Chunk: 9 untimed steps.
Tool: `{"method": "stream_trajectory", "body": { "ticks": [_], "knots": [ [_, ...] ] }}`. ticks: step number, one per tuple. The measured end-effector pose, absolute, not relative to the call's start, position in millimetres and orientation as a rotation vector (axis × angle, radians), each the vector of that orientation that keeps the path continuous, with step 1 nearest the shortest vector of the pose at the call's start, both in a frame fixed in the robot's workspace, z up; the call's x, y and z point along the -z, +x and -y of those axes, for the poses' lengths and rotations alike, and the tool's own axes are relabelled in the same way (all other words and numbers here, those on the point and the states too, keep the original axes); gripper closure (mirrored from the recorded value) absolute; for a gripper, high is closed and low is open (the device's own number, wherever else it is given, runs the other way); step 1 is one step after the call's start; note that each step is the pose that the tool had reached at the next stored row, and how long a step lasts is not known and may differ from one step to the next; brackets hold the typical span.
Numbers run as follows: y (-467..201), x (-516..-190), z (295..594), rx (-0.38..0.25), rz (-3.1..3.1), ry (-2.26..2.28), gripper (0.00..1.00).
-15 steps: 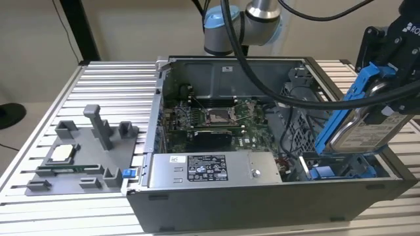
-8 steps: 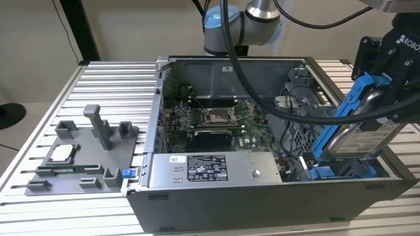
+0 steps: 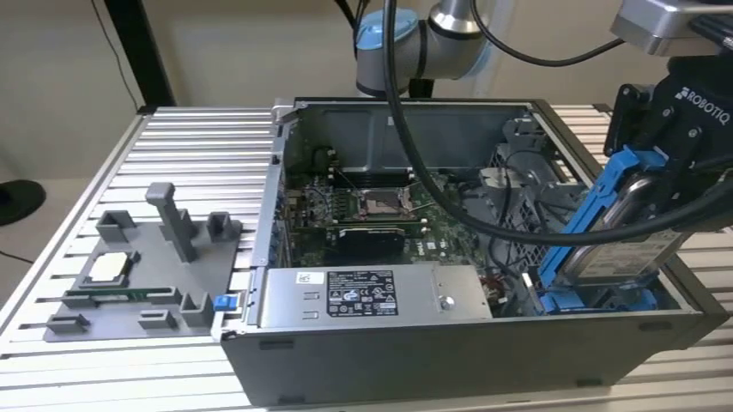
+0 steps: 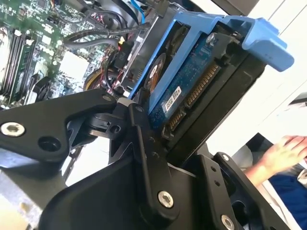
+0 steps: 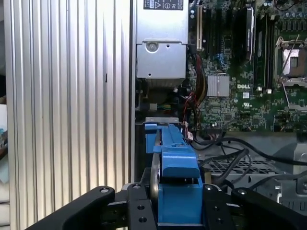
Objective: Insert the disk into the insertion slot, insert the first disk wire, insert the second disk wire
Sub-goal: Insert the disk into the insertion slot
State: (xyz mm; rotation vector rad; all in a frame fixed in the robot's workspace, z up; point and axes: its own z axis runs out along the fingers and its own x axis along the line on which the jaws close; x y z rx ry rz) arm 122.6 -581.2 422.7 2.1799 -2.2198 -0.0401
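Gripper: the black two-fingered gripper [image 3: 655, 176] on the arm's wrist is clamped on the drive's upper end, a finger on either side.
Disk: the flat silver-metal disk in its bright blue plastic carrier frame [image 3: 624, 245] stands steeply tilted over the corner of the open grey sheet-metal computer case [image 3: 458, 360] at the exterior view's right.
Long axis: it runs from the gripper down into the case, lower end leading.
Insertion slot: the grey sheet-metal insertion slot with blue trim [image 3: 596, 300] lies directly beneath the disk, just beside the grey power supply box [image 3: 378, 296]. The disk's lower end meets its mouth, though how deep it sits cannot be told.
Wires: in the second wrist view the disk's gold-pinned connector edge [image 4: 201, 88] is bare, with nothing plugged in.
Bystander: a person's hand [image 4: 283, 148] rests beyond the case.
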Motion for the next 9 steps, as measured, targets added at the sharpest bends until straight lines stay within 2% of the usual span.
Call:
{"method": "stream_trajectory", "body": {
  "ticks": [9],
  "knots": [
    [122.6,-415.4,576.9,0.047,2.223,2.183,1.0]
  ]
}}
